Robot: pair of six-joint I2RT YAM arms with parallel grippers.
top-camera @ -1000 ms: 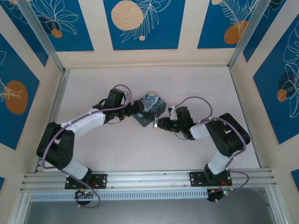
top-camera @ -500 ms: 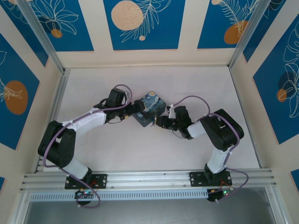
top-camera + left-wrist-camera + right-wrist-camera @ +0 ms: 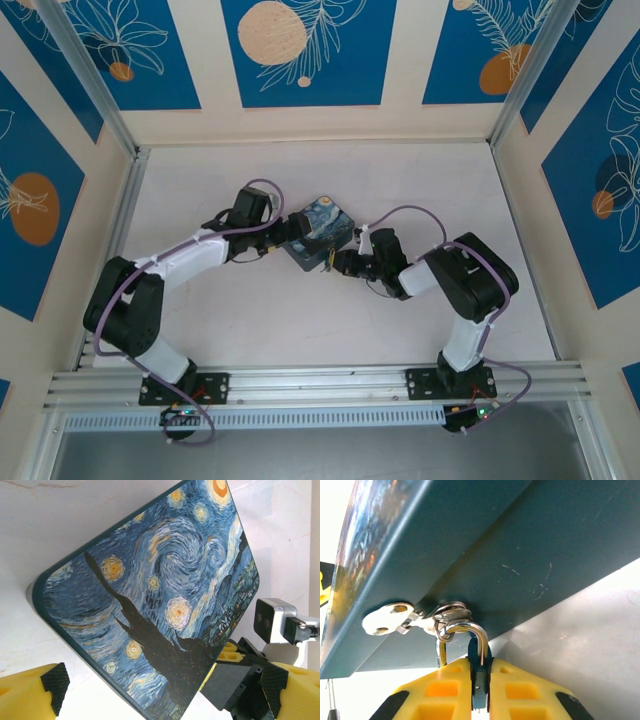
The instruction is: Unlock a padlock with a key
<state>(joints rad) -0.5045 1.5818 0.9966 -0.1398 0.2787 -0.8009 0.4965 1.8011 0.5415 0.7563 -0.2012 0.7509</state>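
Note:
The padlock (image 3: 480, 677) is a small blue body with a silver shackle (image 3: 466, 631). It hangs from a metal hasp (image 3: 395, 617) on the side of the night-sky box (image 3: 485, 545). My right gripper (image 3: 480, 663) is shut on the padlock's body, and its yellow fingers (image 3: 445, 690) press it from both sides. In the top view this gripper (image 3: 338, 265) sits at the box's near right side. My left gripper (image 3: 160, 697) stands open across the box's near corner. Its left finger (image 3: 32, 692) is apart from the box (image 3: 150, 595). The key is hidden.
The box (image 3: 318, 232) lies mid-table between the two arms. In the left wrist view the right arm's wrist camera (image 3: 272, 621) shows just beyond the box. Aluminium rails (image 3: 110, 230) and patterned walls border the white table.
My right gripper has closed its fingers onto the padlock, and the right arm has edged a little toward the box. The left arm and the box have stayed put.

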